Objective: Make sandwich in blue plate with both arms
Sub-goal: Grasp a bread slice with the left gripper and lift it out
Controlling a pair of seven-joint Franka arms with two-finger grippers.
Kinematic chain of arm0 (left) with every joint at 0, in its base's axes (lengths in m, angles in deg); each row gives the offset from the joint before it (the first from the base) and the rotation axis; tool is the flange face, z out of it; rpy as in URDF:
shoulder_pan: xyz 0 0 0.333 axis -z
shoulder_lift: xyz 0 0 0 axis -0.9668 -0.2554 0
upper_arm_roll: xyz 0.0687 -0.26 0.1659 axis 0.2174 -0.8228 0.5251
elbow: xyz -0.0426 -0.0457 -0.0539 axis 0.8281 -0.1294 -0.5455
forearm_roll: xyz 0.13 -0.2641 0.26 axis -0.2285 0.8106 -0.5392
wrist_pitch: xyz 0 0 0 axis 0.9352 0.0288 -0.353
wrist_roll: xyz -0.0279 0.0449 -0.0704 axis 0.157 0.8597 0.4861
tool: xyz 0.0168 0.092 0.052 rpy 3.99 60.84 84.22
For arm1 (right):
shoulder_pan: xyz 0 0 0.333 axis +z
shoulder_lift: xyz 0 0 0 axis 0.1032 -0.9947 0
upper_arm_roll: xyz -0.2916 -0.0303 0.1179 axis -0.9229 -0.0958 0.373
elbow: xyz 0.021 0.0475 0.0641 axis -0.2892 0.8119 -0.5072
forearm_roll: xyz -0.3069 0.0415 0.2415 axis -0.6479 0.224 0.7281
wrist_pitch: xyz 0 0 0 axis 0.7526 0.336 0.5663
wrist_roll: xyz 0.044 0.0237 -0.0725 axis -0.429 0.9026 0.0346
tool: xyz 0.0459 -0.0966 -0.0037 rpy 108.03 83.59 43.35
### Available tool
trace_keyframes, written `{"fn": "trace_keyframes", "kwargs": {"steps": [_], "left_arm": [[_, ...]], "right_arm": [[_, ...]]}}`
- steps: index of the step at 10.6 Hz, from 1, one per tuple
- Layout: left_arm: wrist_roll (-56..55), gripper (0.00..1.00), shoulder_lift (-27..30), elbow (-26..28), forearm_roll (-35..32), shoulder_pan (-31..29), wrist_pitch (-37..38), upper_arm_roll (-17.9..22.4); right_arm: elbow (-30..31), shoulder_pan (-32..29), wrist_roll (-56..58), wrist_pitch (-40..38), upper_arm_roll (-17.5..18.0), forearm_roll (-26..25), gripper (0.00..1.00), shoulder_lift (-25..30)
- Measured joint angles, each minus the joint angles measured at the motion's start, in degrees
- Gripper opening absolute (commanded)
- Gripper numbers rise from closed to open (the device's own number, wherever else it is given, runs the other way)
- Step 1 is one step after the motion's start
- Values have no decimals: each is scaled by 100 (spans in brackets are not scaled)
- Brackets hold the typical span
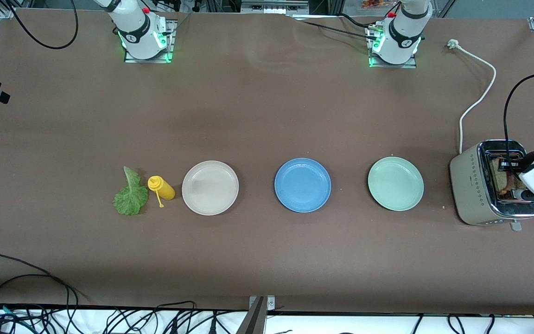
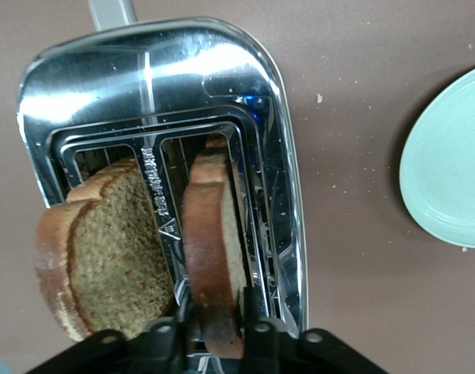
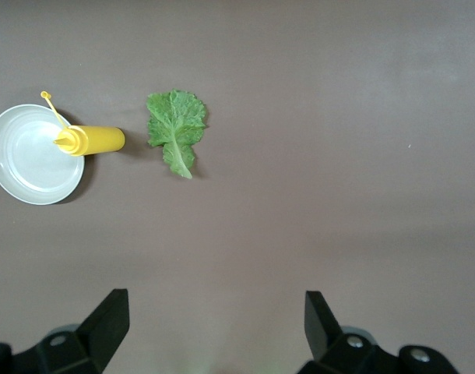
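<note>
Left end effector (image 2: pixel 217 331) sits over the shiny silver two-slot toaster (image 1: pixel 480 185) at the left arm's end of the brown desk (image 1: pixel 248 116), fingers (image 2: pixel 255 331) closing around the upright brown wholemeal bread slice (image 2: pixel 212 249) in one slot, second slice (image 2: pixel 105 249) leaning in the other slot. Right end effector (image 3: pixel 214 327) hangs released with jaws wide over bare desk, near the ruffled green lettuce leaf (image 1: pixel 130 195) and yellow squeeze bottle (image 1: pixel 161 187). Round matte blue plate (image 1: pixel 302 185) lies empty between the beige plate (image 1: pixel 210 188) and pale green plate (image 1: pixel 395 183).
</note>
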Motion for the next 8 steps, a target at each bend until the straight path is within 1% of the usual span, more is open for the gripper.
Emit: {"fn": "trace_keyframes", "kwargs": {"steps": [5, 6, 8], "left_arm": [[3, 0, 137, -33, -77, 20, 9, -19], [3, 0, 217, -51, -78, 20, 94, -32], [3, 0, 416, -241, -83, 23, 557, -134]], "right_arm": [[0, -1, 0, 0, -1, 0, 100, 0], [0, -2, 0, 0, -5, 0, 100, 0], [-15, -6, 0, 14, -11, 0, 100, -1]]}}
